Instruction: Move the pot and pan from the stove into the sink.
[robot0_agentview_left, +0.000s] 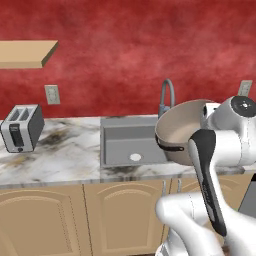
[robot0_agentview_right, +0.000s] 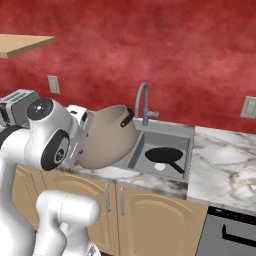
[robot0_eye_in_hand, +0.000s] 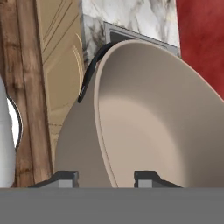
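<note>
I am seeing the gripper (robot0_eye_in_hand: 106, 178) clamped on the rim of the pot (robot0_eye_in_hand: 144, 118); one finger is sitting outside the wall and the other inside. The pot (robot0_agentview_left: 181, 131) is tilted on its side in the air, its open mouth turned up, hanging over the near edge of the sink (robot0_agentview_left: 122, 145). No lid is showing on it. The pan (robot0_agentview_right: 164, 155) is lying flat inside the sink (robot0_agentview_right: 184, 133), handle pointing to about 4 o'clock in the right base view. At 9 o'clock from the basin, a toaster (robot0_agentview_left: 21, 128) is standing on the counter (robot0_agentview_left: 65, 152). The faucet (robot0_agentview_right: 143, 102) is probably just behind the pot.
</note>
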